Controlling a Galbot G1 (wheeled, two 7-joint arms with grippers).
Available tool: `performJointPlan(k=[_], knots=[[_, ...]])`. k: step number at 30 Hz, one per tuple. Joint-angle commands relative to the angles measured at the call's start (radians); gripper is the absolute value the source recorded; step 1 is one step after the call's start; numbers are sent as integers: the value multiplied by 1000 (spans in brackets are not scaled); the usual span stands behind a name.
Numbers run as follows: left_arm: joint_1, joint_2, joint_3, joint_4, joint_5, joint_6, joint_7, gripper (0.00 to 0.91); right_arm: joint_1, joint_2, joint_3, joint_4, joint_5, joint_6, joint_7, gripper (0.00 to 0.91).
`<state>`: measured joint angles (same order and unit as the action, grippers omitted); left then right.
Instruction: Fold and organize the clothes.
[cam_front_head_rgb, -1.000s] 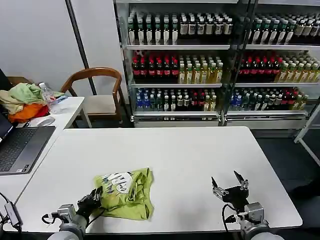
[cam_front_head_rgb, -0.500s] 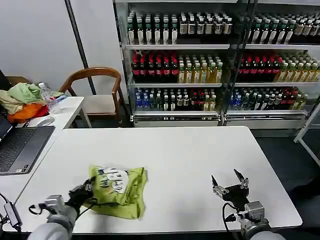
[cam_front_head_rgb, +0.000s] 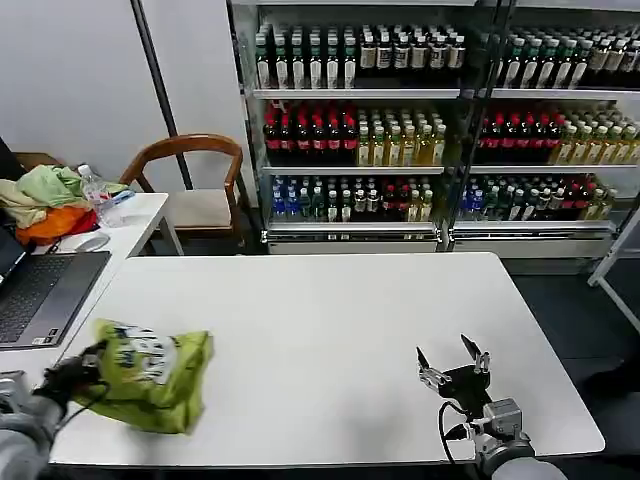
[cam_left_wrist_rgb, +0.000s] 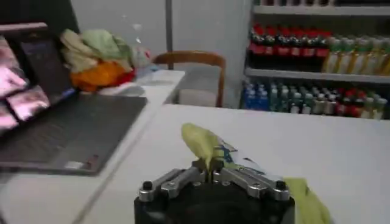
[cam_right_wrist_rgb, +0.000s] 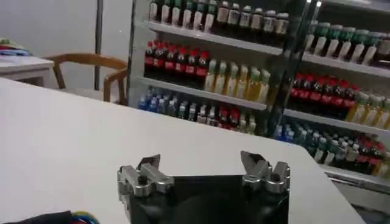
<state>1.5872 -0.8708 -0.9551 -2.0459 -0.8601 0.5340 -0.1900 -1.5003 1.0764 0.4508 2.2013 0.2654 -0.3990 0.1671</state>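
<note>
The lime yellow-green T-shirt lies bunched at the white table's front left corner, its white print facing up. My left gripper is shut on the shirt's left edge, near the table's left rim. In the left wrist view the jaws pinch a fold of the yellow-green T-shirt, and the rest of the cloth trails behind them on the table. My right gripper hovers open over the table's front right, nothing between its fingers.
The white table is bare across its middle and back. A side desk at left carries a laptop, a heap of garments and a water bottle. A wooden chair and drink shelves stand behind.
My left gripper has dragged the T-shirt leftward from the table's front centre-left to its front left corner. The right gripper has barely shifted.
</note>
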Motion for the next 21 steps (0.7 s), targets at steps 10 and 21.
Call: performJointPlan(k=[10,21], knots=[[1,-253,555,-359,350,39,-41,40,-72,1,62,42,-8,5,1,907],[-167,-425,773,-191,421,-76,-37,50,-73,-14,81,61,-8,-13,2,907]])
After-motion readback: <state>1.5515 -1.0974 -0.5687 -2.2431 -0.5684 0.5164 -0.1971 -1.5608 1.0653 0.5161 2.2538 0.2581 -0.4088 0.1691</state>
